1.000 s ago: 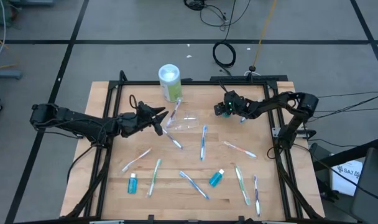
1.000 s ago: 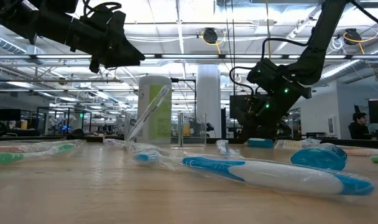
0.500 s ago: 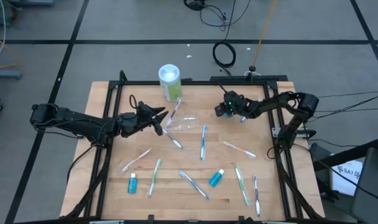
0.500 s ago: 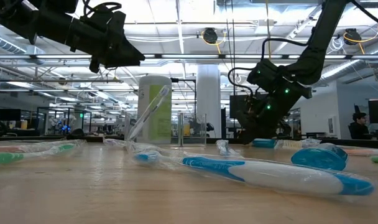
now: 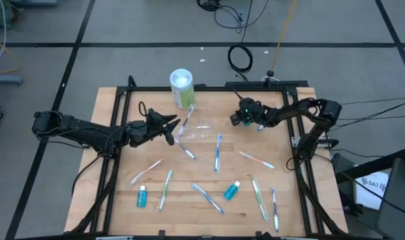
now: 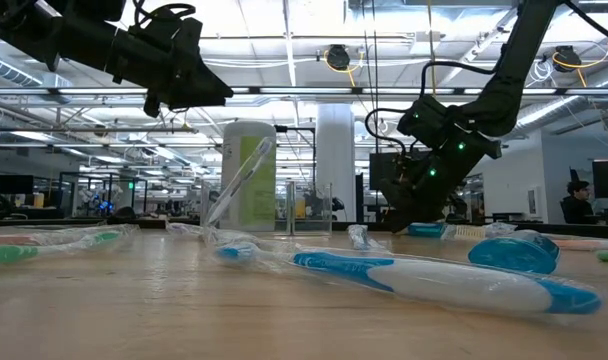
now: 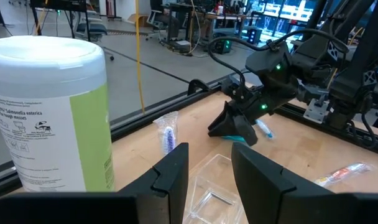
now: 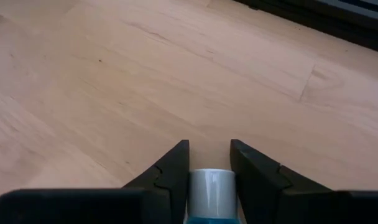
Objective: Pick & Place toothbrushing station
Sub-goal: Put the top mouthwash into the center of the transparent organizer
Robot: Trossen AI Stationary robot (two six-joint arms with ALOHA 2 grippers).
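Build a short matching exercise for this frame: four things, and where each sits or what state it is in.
1. right gripper
2. left gripper
3. canister
4. teal tube

A. upright at the table's back edge
B. lying at the front left of the table
C. closed on a white-capped tube
D. open above the clear container

Pairs: 1-C, 2-D, 3-A, 4-B

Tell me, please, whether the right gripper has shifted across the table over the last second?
No. The right gripper sits the same way beside the green-and-white canister and the table's back rail.
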